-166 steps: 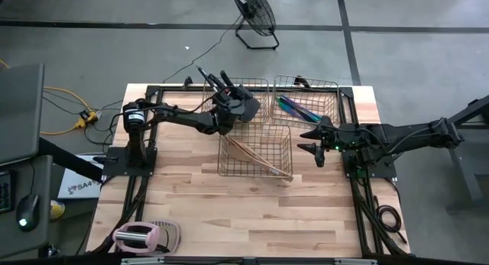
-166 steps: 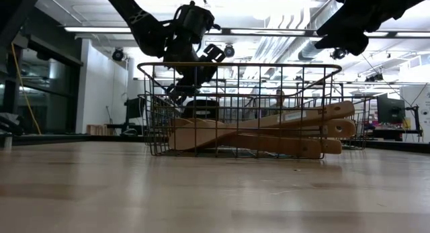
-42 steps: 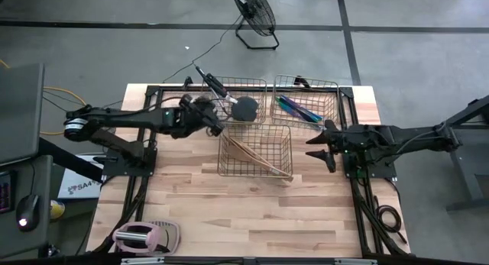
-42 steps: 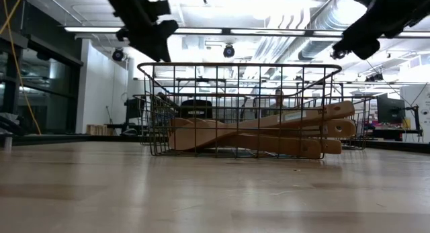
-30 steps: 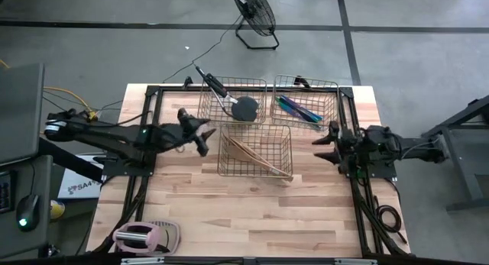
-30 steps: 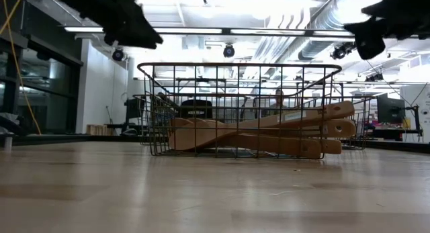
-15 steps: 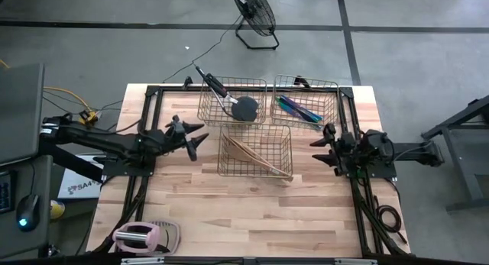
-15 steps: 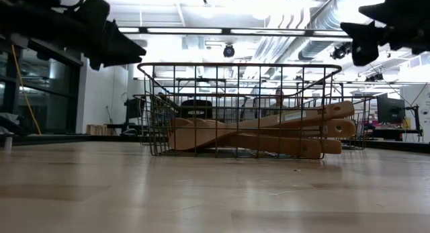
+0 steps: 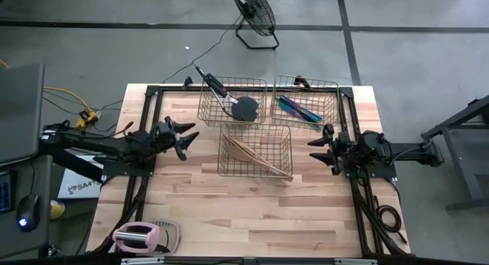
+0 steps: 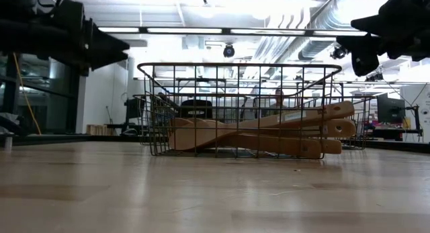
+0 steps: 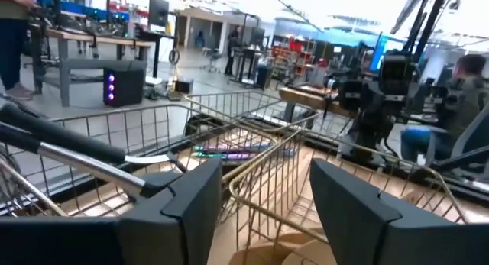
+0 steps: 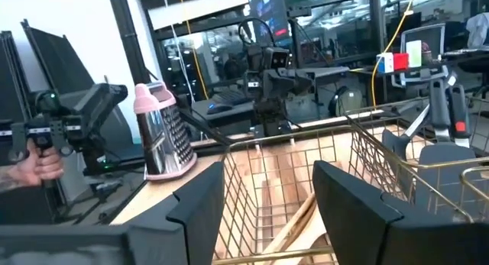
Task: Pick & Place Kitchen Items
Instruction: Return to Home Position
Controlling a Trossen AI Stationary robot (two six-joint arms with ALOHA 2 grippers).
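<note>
Pulled back from the black spatulas (image 9: 243,109), which lie in the far-left wire basket (image 9: 210,121) with handles running toward 11 o'clock, the left claw (image 9: 186,138) now hangs at their 8 o'clock, fingers apart and empty. The right claw (image 9: 319,150), also spread, waits farther off at the bench's (image 9: 229,211) 3 o'clock edge.

3 wire baskets (image 9: 221,154), 1 pink-and-white grater (image 9: 145,236), 1 floor fan (image 9: 256,13), at least 3 wooden utensils (image 10: 269,135). Count unclear for black utensils (image 9: 244,109) and iridescent pieces (image 9: 294,108).
</note>
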